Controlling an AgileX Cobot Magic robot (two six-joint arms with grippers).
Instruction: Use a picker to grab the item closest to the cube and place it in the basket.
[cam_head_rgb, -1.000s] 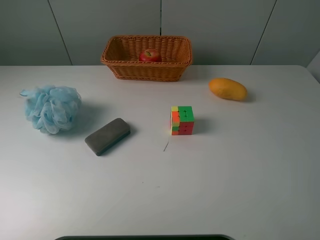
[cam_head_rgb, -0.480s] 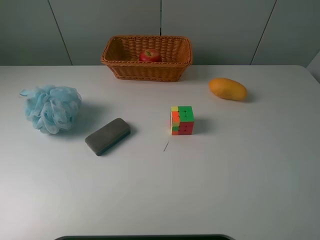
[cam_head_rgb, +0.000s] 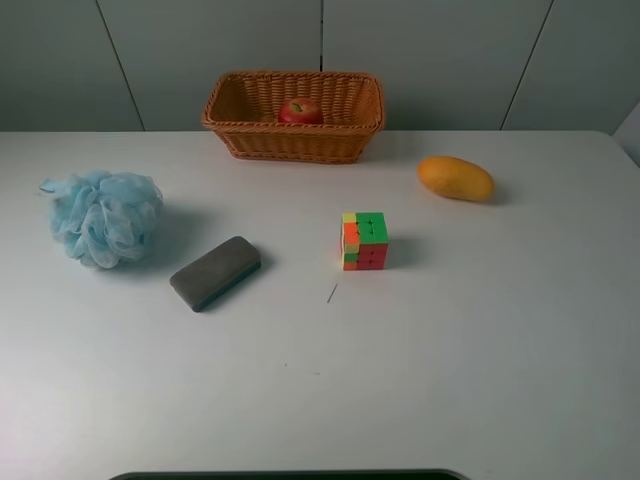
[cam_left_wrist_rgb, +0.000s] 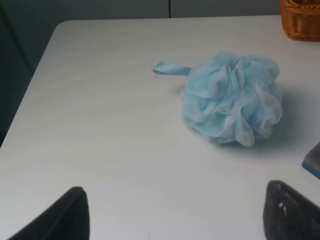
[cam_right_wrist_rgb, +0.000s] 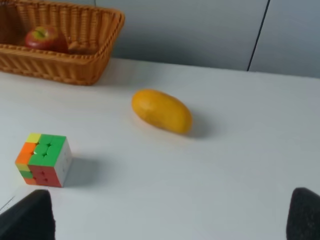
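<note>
- Resting on the white worktop (cam_head_rgb: 480, 340): a colour cube (cam_head_rgb: 364, 241), just right of centre in the high view, with green, orange, red and yellow faces showing.
- Mango (cam_head_rgb: 455, 178): orange-yellow, lying on its side in the upper right of the high view, apart from the cube and touching nothing.
- Grey eraser block (cam_head_rgb: 215, 272): flat on the worktop, left of centre, set at a slant; apart from the cube on the opposite side to the mango.
- Blue mesh bath puff (cam_head_rgb: 104, 217): far left of the high view, near the eraser block but not touching it; its ribbon loop trails away from the ball in the left wrist view.
- Wicker basket (cam_head_rgb: 240, 140): top centre against the wall, holding a red apple (cam_head_rgb: 300, 111).
- Left hand (cam_left_wrist_rgb: 180, 212): only two dark fingertips show at the lower corners of its wrist view, spread wide, nothing between them; the puff lies beyond.
- Right hand (cam_right_wrist_rgb: 172, 215): likewise two dark tips at the lower corners, wide apart, holding nothing; mango and cube lie beyond, untouched.
</note>
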